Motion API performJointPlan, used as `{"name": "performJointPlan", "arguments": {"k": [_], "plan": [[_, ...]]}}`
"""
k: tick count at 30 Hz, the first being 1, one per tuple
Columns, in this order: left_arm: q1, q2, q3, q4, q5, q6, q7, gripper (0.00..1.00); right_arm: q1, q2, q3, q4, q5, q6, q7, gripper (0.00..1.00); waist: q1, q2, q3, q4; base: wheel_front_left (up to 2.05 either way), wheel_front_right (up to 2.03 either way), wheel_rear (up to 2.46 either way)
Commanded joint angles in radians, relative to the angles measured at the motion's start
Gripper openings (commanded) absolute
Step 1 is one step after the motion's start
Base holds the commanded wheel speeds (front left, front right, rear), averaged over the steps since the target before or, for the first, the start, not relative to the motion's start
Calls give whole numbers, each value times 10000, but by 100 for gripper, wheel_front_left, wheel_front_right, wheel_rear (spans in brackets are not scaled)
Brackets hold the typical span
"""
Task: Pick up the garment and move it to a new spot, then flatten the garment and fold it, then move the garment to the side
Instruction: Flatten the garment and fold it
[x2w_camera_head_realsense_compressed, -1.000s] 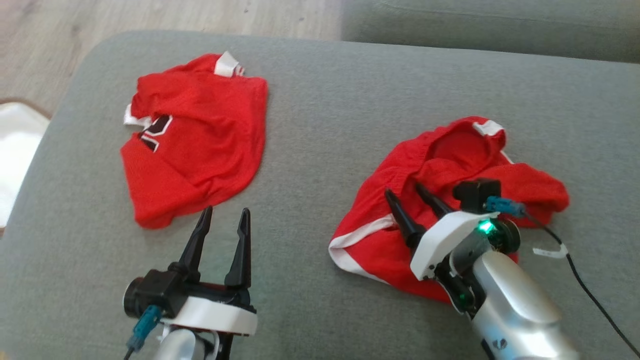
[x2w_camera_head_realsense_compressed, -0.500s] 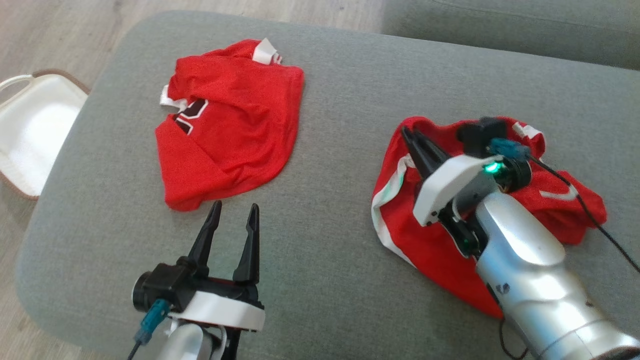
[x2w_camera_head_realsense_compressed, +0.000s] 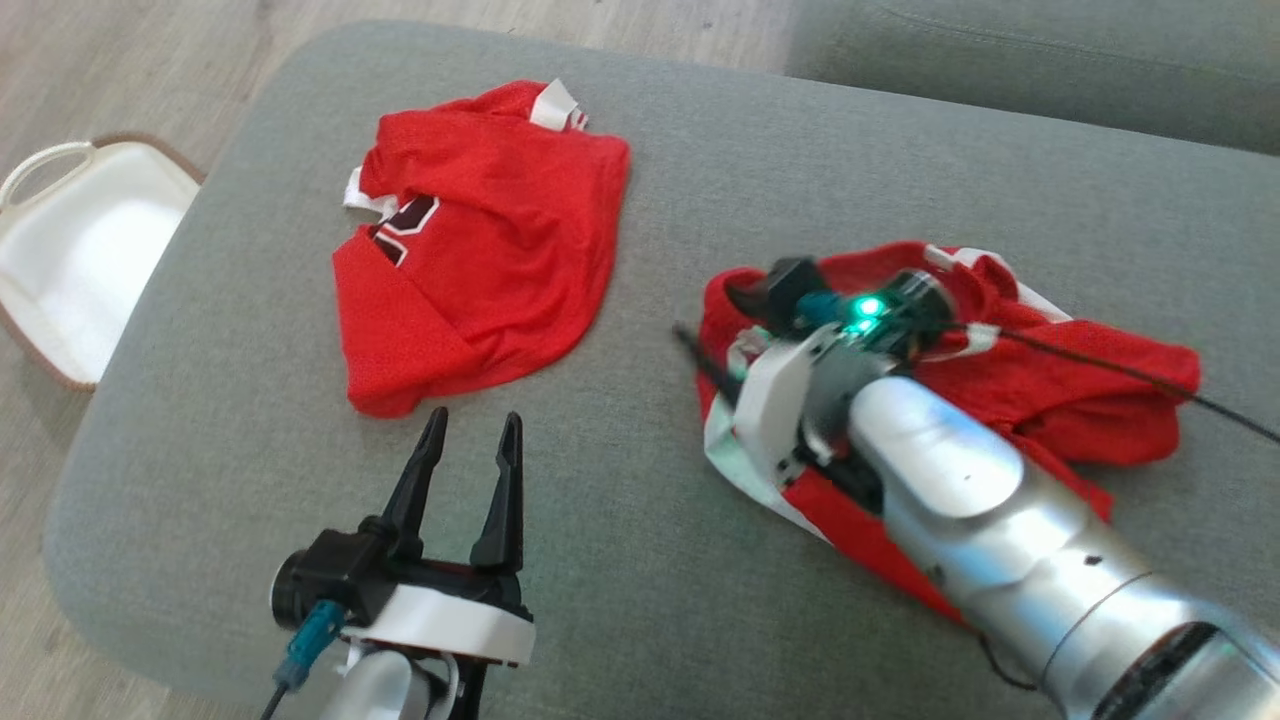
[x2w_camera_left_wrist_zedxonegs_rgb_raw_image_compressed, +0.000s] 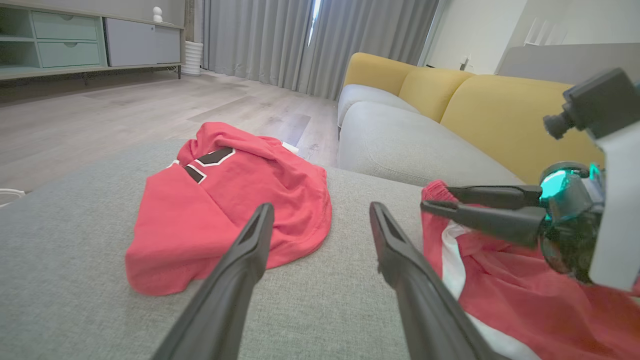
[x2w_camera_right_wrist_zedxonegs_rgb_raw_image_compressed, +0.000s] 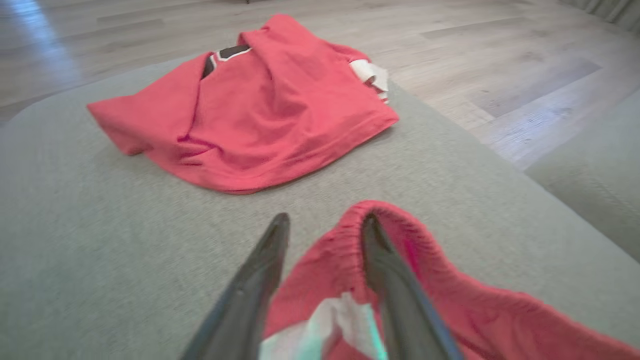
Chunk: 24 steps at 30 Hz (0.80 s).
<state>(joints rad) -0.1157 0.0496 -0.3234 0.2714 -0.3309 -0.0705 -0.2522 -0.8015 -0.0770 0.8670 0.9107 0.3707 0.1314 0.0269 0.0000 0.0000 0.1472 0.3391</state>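
- Garment (x2w_camera_head_realsense_compressed: 1080, 400): red shorts, crumpled toward the right edge of the cushion (x2w_camera_head_realsense_compressed: 800, 160), under the right arm.
- Right gripper (x2w_camera_right_wrist_zedxonegs_rgb_raw_image_compressed: 326, 220): fingers parted, waistband looped over one. It is pinching no cloth between them.
- Left gripper (x2w_camera_head_realsense_compressed: 474, 416): spread, empty, near the front edge.
- Advice: close squarely on the waistband, lift clear before carrying, and keep off the jersey (x2w_camera_head_realsense_compressed: 480, 250).

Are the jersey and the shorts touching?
Apart. Head view shows a strip of grey cushion between the jersey and the shorts.
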Motion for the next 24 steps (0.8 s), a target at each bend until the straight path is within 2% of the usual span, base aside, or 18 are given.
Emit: {"name": "performJointPlan", "arguments": {"k": [1,2,3,9,13,17,24], "plan": [[-232,7,314,-269,-51,40,-95,100,-130,251,190,-293,220,-7,-62,100,0,0,-57,-110,0,0,0],[-184,7,452,-257,-57,64,-95,100,16,262,1037,-791,1013,-7,-79,100,0,0,-180,-429,0,0,0],[-171,7,507,-266,-35,58,-95,100,25,263,1245,-897,1201,-7,-103,100,0,0,-217,-567,0,0,0],[-142,7,973,-415,146,28,-95,100,40,265,1762,-958,1884,-7,-320,100,0,0,-529,-1483,0,0,0],[-89,7,1223,-541,266,-13,-95,100,68,195,1647,-714,2024,-7,-575,100,0,0,-780,-2053,0,0,0],[13,7,1484,-616,363,-76,-95,100,248,-172,1280,-599,2158,-7,-896,100,0,0,-1019,-2574,0,0,0],[210,7,1772,-745,448,-144,-95,100,873,-860,65,-712,2638,-7,-1406,100,0,0,-1297,-3312,0,0,0]]}}
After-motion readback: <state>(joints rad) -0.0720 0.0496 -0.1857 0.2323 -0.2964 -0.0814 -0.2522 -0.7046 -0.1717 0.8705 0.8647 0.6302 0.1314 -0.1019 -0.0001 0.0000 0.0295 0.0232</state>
